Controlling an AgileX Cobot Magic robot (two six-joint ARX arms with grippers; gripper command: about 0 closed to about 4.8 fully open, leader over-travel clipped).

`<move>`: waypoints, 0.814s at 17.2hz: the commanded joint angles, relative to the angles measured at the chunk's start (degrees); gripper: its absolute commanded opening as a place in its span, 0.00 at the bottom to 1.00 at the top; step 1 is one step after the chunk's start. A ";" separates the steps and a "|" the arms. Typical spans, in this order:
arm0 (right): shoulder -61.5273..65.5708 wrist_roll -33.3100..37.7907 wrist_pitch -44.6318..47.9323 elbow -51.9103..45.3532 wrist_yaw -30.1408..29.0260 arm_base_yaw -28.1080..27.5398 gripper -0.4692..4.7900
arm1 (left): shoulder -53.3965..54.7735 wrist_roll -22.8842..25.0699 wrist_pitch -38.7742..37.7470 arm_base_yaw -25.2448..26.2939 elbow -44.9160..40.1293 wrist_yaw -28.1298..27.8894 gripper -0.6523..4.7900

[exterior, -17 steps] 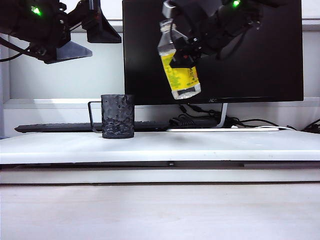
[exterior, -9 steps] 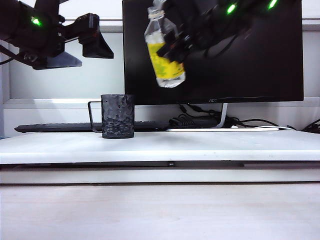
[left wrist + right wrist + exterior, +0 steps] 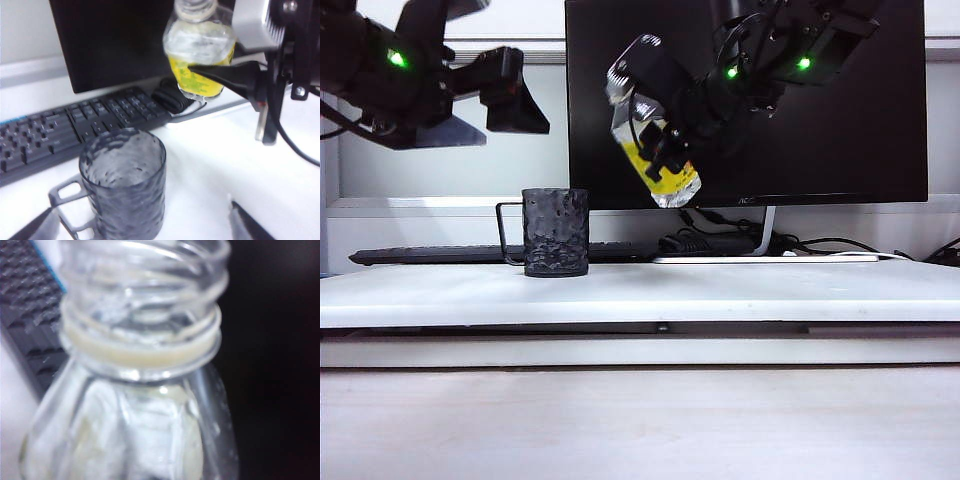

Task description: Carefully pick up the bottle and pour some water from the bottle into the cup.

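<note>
**Bottle lifted and tilting; pour not yet begun**

My right gripper [image 3: 665,135] is clamped on the bottle [image 3: 655,150] across its yellow label, carrying it in the air with the open neck leaning away from my wrist, toward the cup [image 3: 556,232]. The cup stands on the table [image 3: 720,290], below the bottle and off to its neck side, not yet under the mouth. I judge pickup done; alignment over the rim and the pour itself remain. No water is visible leaving the neck.

My left gripper [image 3: 485,95] hangs spread wide and empty above the cup's handle side.

Behind the cup lie a keyboard [image 3: 60,125] and a monitor [image 3: 840,110]. Nothing blocks the path between bottle and cup; spillage onto the keyboard is the risk.
</note>
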 commanded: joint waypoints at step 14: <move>4.85 -18.91 5.77 1.27 2.12 4.44 0.42 | 0.28 0.02 0.68 0.04 0.13 0.83 1.00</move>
